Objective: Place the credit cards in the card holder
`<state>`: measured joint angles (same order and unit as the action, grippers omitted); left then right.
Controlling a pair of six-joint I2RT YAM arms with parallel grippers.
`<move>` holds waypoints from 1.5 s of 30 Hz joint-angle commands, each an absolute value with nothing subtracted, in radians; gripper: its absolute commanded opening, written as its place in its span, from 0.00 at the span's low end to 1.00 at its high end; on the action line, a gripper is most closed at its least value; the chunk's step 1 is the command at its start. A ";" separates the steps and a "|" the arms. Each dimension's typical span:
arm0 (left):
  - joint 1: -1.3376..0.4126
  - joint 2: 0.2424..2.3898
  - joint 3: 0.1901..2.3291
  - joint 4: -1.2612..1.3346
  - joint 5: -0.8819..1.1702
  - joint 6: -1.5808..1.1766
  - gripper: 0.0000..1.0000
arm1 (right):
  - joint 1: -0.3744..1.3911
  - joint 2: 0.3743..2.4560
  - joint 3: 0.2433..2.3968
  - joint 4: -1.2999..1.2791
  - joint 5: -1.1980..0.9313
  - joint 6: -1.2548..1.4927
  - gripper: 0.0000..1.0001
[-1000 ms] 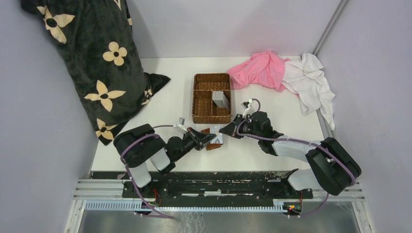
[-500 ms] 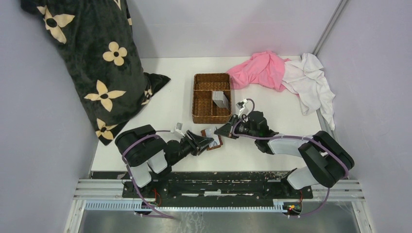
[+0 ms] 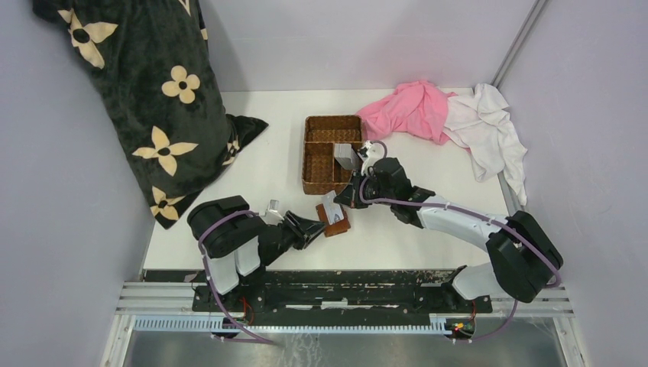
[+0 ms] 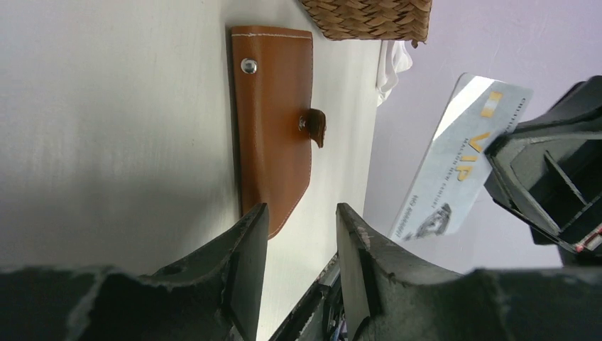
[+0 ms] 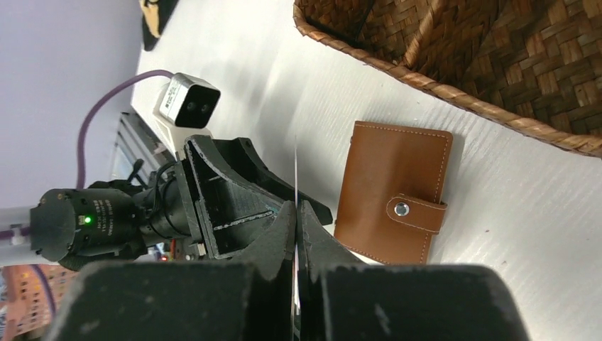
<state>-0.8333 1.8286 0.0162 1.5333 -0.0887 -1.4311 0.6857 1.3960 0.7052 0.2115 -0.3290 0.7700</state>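
Jaws of right gripper (image 5: 296,213) pinched on a credit card (image 4: 458,156) near the card holder (image 5: 394,192). Jaws of left gripper (image 4: 303,213) parted, empty, just beside it.

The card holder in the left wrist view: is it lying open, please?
No, the card holder lies folded shut on the table, with no inner slots showing.

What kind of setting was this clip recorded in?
Probably a lab test cell, not a home: a white table boxed in by plain grey walls, left arm and right arm bolted to a metal rail, and staged props such as a wicker basket and cloths.
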 commanded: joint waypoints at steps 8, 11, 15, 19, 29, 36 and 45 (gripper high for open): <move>-0.825 1.878 0.039 1.730 -0.151 -1.407 0.44 | 0.784 1.524 0.922 -0.112 -0.080 0.568 0.01; -0.823 1.893 0.031 1.730 -0.156 -1.408 0.44 | 0.804 1.567 0.974 -0.173 -0.022 0.533 0.01; -0.818 1.909 0.020 1.728 -0.164 -1.411 0.43 | 0.825 1.598 1.023 -0.240 0.051 0.498 0.01; -0.807 1.933 0.023 1.728 -0.156 -1.423 0.43 | 0.830 1.592 1.050 -0.288 0.100 0.474 0.01; -0.798 1.982 0.041 1.727 -0.133 -1.439 0.42 | 0.830 1.571 1.066 -0.344 0.155 0.442 0.01; -0.796 1.993 0.042 1.728 -0.129 -1.440 0.42 | 0.827 1.555 1.057 -0.346 0.171 0.438 0.01; -0.792 1.998 0.040 1.728 -0.126 -1.442 0.42 | 0.796 1.545 1.024 -0.313 0.150 0.449 0.01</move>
